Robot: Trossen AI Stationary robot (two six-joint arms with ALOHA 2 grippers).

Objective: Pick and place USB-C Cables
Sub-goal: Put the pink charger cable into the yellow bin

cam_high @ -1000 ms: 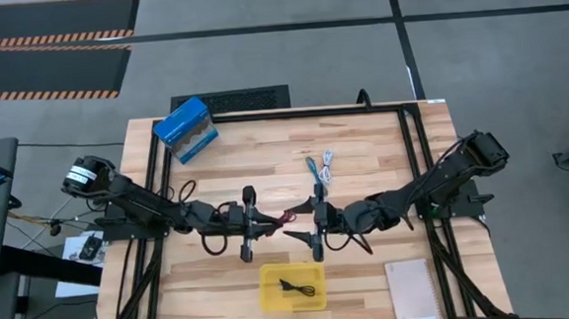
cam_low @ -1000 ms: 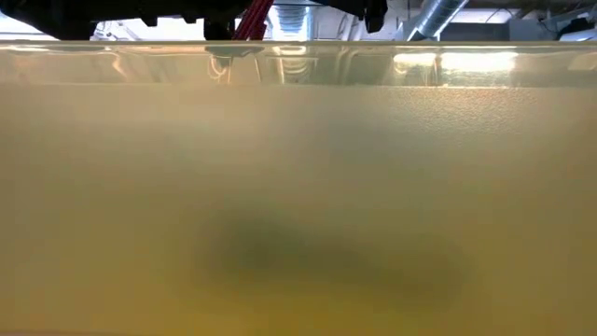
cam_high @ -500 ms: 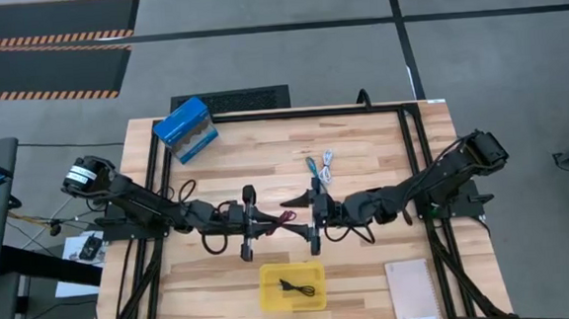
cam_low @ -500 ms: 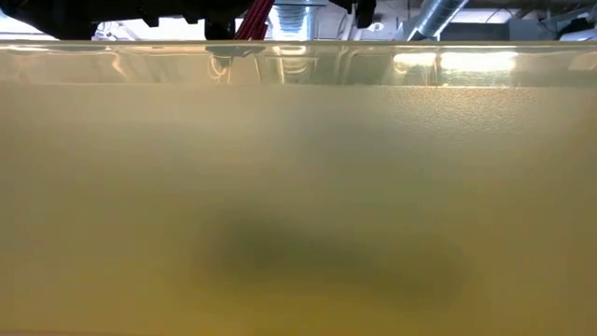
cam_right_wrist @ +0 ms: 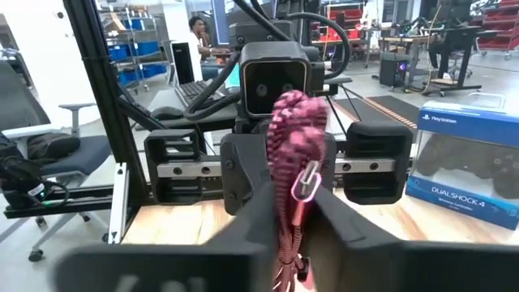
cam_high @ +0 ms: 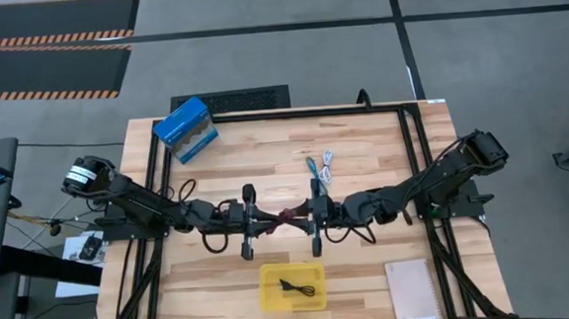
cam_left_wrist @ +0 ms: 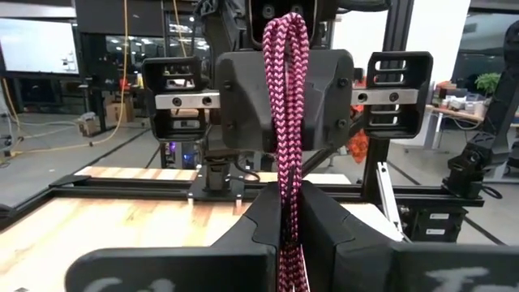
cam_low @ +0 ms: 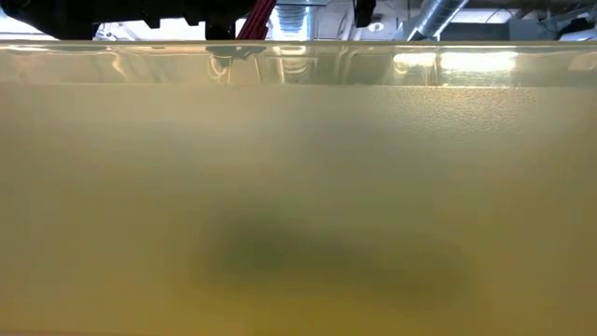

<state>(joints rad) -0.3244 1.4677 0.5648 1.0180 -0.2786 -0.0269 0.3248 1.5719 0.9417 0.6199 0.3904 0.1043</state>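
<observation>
A dark red braided USB-C cable (cam_high: 284, 218) hangs above the middle of the table, between my two grippers. My left gripper (cam_high: 266, 220) and my right gripper (cam_high: 301, 218) face each other, and both are shut on it. A teal cable (cam_high: 312, 168) and a white cable (cam_high: 328, 162) lie side by side on the wood beyond them. A black cable (cam_high: 297, 287) lies in the yellow tray (cam_high: 269, 297) at the near edge. In the low view the tray's wall (cam_low: 298, 187) hides nearly everything. My left gripper pinches the doubled strands of the red cable (cam_left_wrist: 289, 203) between its two fingers, reaching level from the table's left. The folded loop (cam_left_wrist: 285, 49) sticks out past the fingertips. The cable is clear of the table. My right gripper pinches the bunched red cable (cam_right_wrist: 290, 207) between its two fingers, level from the table's right. A silver plug (cam_right_wrist: 306, 182) shows just past the fingertips. The bunch stands out beyond the fingers, lifted clear of the table.
A blue box (cam_high: 185, 129) stands at the far left corner. A white notepad (cam_high: 412, 292) lies at the near right. A black frame (cam_high: 418, 161) runs round the table top. Bare wood lies between the tray and the grippers.
My right gripper has stayed close to my left gripper and has shut on the red cable that the left one holds. The left gripper has kept still with the cable.
</observation>
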